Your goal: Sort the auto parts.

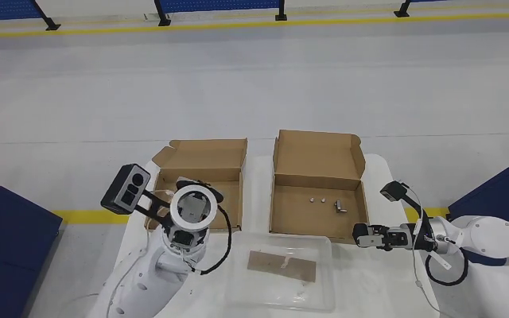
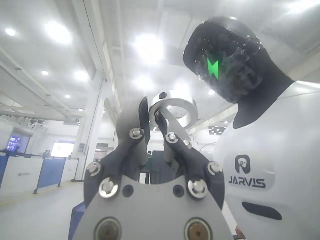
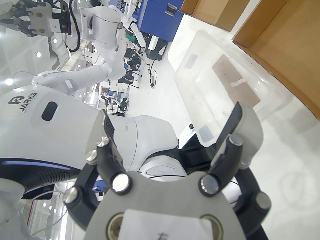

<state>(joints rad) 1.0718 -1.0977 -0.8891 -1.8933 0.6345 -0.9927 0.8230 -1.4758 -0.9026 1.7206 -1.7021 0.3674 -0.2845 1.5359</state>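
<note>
My left gripper (image 2: 153, 119) is raised high off the table and shut on a shiny metal ring (image 2: 186, 109), one finger inside the ring and one outside. From above, the ring (image 1: 193, 188) hangs over the near edge of the left cardboard box (image 1: 203, 157). My right gripper (image 3: 172, 116) is open with nothing in it, well above the table near the right end of the clear plastic bin (image 3: 200, 128). The right cardboard box (image 1: 302, 215) holds a few small metal parts (image 1: 340, 207).
The clear bin (image 1: 326, 274) sits at the table's near edge with a brown cardboard piece (image 1: 280, 265) in it. Both boxes stand open with lids folded back. My right arm (image 1: 445, 234) lies along the table's right side. White tabletop (image 3: 287, 151) shows by the right gripper.
</note>
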